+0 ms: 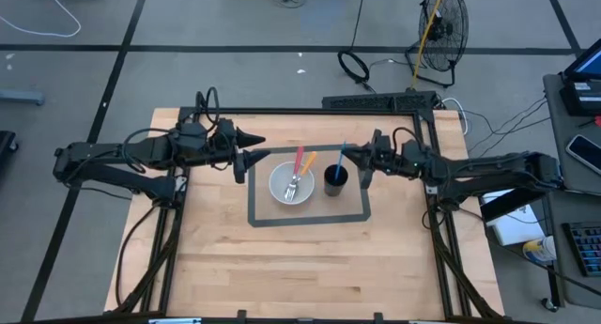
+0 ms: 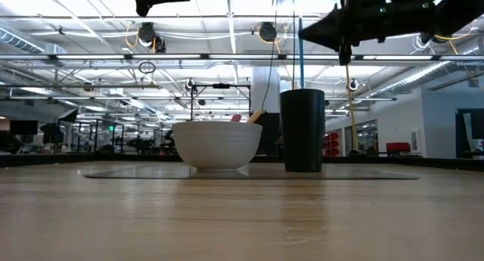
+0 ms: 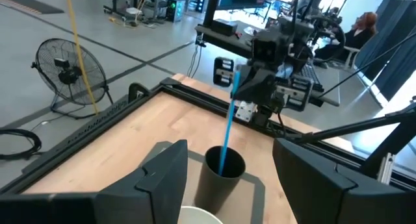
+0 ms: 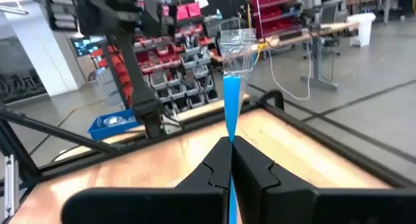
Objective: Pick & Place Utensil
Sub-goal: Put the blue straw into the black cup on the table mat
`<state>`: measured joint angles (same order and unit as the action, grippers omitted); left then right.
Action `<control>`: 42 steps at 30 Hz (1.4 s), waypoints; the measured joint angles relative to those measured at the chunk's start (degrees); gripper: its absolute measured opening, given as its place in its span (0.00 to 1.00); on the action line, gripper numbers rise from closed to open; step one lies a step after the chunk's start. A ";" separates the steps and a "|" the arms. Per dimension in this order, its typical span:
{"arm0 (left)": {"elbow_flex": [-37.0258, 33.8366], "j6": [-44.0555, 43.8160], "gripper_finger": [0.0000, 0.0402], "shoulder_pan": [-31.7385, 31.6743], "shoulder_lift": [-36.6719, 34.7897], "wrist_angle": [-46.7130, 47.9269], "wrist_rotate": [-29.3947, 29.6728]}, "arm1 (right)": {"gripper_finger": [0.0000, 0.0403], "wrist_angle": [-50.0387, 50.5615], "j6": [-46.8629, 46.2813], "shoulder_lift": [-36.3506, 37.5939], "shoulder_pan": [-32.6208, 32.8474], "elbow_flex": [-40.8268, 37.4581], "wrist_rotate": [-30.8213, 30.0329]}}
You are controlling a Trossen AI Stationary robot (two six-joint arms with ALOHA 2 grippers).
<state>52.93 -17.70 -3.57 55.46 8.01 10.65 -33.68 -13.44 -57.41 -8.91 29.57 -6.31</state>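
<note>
Right gripper jaws shut on blue utensil w/ its tip in black cup, left gripper jaws half open, empty, beside white bowl

The near half of the light wooden tabletop lies bare, leaving free passage there. Inside the grey taped rectangle the white round bowl and the tall black cylindrical cup stand just beside each other, the gap narrow. The right gripper, clamped on a blue plastic utensil, blocks the space above the cup.
</note>
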 joint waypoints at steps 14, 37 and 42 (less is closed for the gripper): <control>0.00 1.08 0.57 0.00 0.00 -0.03 0.05 | 0.02 -0.38 -2.83 -0.02 0.02 -3.49 0.05; 0.00 -1.34 0.57 -1.06 0.02 -0.53 0.02 | 0.39 -0.29 -3.29 2.29 0.00 -4.56 -1.42; 0.00 -3.82 0.57 -1.07 0.02 -0.46 -0.04 | 0.46 -0.29 -1.43 6.57 0.00 -4.56 -4.28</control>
<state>52.93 -21.52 -4.64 55.48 7.55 10.62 -33.97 -14.86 -50.83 -8.91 25.02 -10.59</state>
